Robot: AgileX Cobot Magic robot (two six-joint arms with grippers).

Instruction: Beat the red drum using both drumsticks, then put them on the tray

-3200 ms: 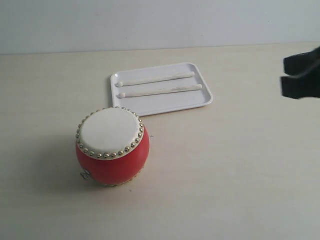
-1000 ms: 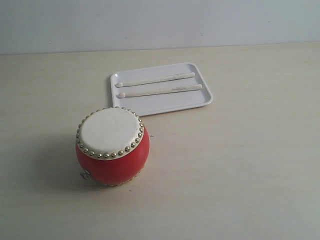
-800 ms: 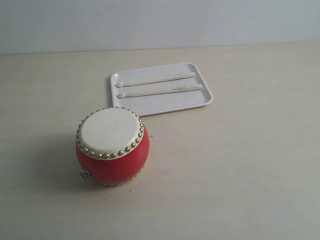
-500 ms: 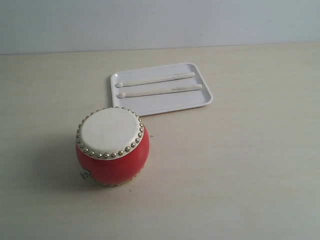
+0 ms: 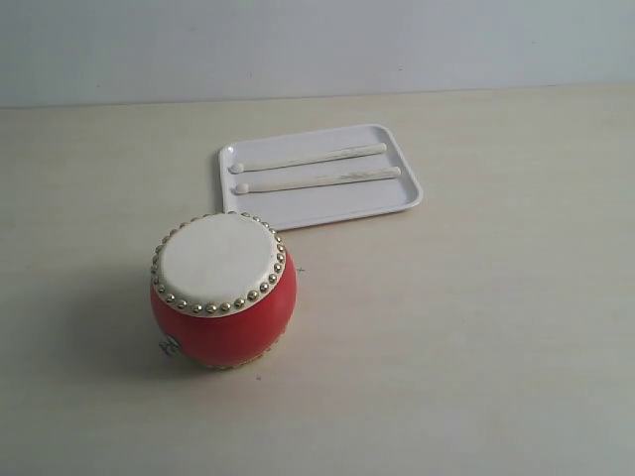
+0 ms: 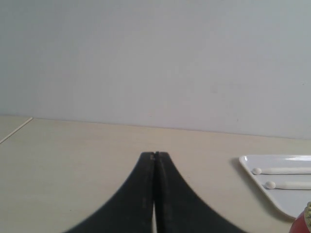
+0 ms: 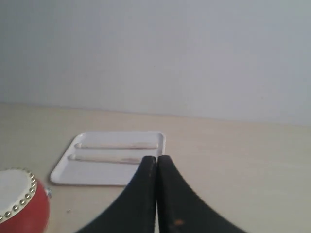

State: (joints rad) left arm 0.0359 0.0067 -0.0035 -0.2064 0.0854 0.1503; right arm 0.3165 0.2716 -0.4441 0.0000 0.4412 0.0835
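The red drum [image 5: 223, 295] stands upright on the table, cream skin up, and shows again in the right wrist view [image 7: 22, 206]; only a sliver of it [image 6: 304, 222] shows in the left wrist view. Behind it lies the white tray [image 5: 387, 203] with the two drumsticks [image 5: 308, 157] [image 5: 317, 180] side by side on it, bead tips to the left. In the right wrist view the tray [image 7: 97, 175] holds both sticks [image 7: 115, 145]. Neither gripper appears in the exterior view. My left gripper [image 6: 155, 154] is shut and empty. My right gripper [image 7: 156, 158] is shut and empty too.
A pale wooden table [image 5: 476, 327] carries everything, with a plain light wall [image 5: 317, 45] behind it. The table's left edge [image 6: 14, 132] shows in the left wrist view.
The right gripper, seen at the exterior view's right edge 3.2 s ago, has left that view. Drum, tray and sticks have not moved.
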